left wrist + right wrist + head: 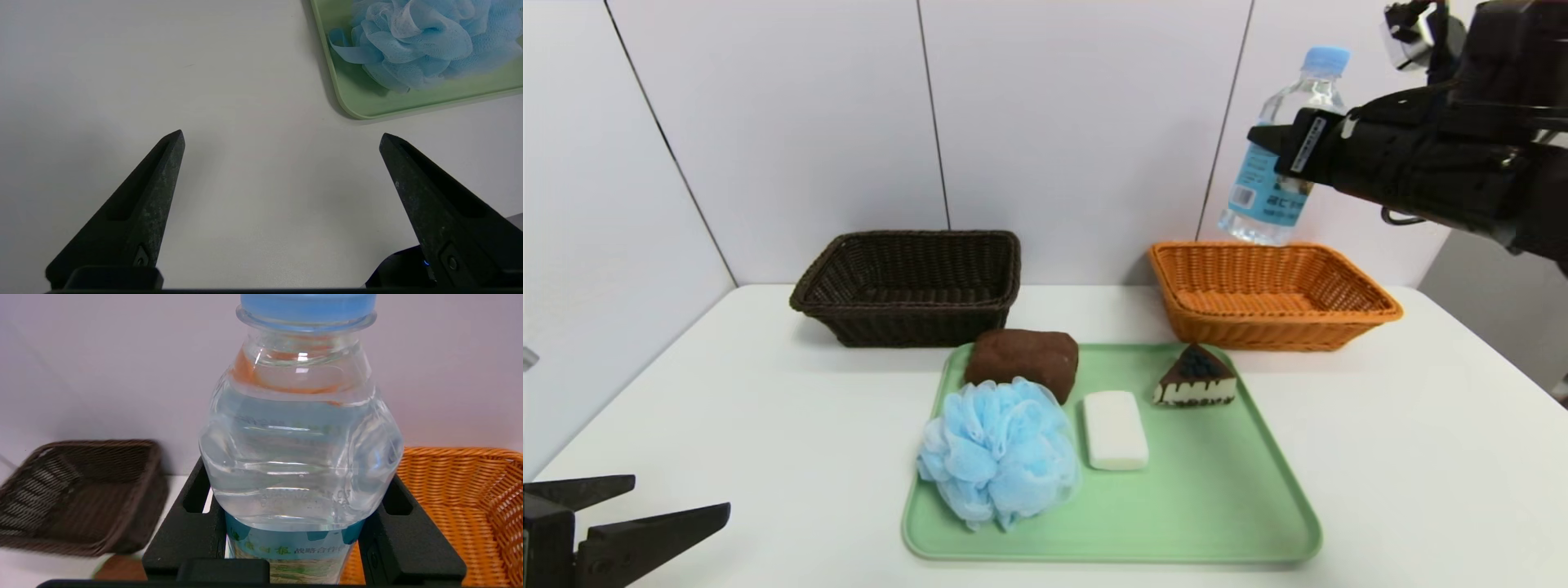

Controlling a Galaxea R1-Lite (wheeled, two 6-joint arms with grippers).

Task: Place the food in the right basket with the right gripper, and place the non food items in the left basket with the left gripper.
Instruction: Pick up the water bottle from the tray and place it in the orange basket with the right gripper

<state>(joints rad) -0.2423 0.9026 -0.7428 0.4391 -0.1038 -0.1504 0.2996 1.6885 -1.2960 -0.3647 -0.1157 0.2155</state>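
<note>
The left claw (282,132) lies nearest the camera, low over the white surface (792,425) at the robot's left, its fingers spread wide with nothing between them. Just beside it, toward the middle, is the green tray (1201,506). On the tray's near left part sits the light-blue bath pouf (1001,453) (all ruffles, with a loop of ribbon showing), and the white soap bar (1116,430) lies beside it, nearer the middle. Behind the pouf, at the tray's far left corner, rests the brown rolled towel (1023,361); the chocolate cake slice (1196,377) stands near the far right corner, dark berries on top.

Past the tray are two woven baskets, both on the surface: the dark brown basket (923,322) at the left and the orange basket (1274,331) at the right. Neither has anything in it.

The right claw (1278,147) is up in the air above the orange basket, pinching the water bottle (302,457) around its labelled middle. The bottle hangs cap up and somewhat tilted (the cap leans to the robot's right), with water visible inside.
</note>
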